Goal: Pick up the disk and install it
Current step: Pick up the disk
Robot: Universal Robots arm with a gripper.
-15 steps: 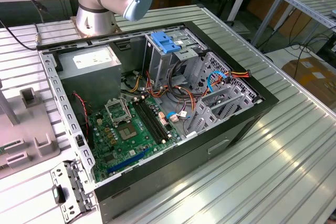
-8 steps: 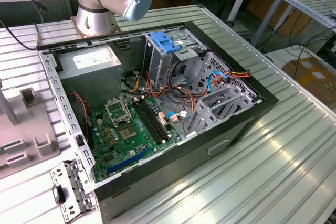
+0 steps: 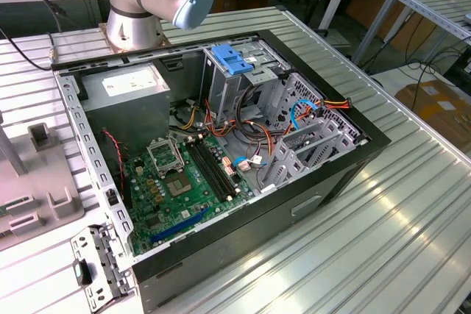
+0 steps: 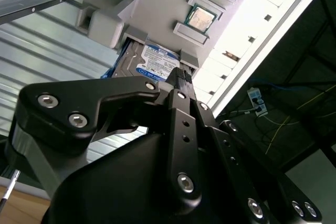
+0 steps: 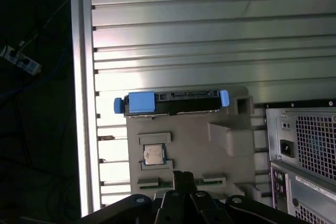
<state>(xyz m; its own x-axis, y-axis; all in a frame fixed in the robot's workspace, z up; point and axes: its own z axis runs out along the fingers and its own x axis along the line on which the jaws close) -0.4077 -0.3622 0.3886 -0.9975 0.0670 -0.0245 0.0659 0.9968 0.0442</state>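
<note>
The disk [image 5: 184, 98] stands on its edge in a slot of a grey holder [image 5: 199, 135] on the ribbed metal table. It is black, with a blue tab [image 5: 140, 102] and blue rail ends. In the second wrist view its blue and white label face [image 4: 155, 62] shows in the same holder [image 4: 157, 3]. My gripper [image 5: 182, 173] hangs over the holder, apart from the disk, its black fingers pressed together with nothing between them. In the second wrist view the gripper's tip [image 4: 180, 73] lines up with the disk's near edge.
A processor chip [image 5: 154, 155] lies in a pocket of the holder. The open computer case [image 3: 294, 204] fills the table's middle, with a grey power supply [image 3: 129, 97], a pale-blue clip [image 3: 232, 60] on the drive cage, cables and a green board [image 3: 176, 182]. The table's edge [image 5: 84, 103] runs close by.
</note>
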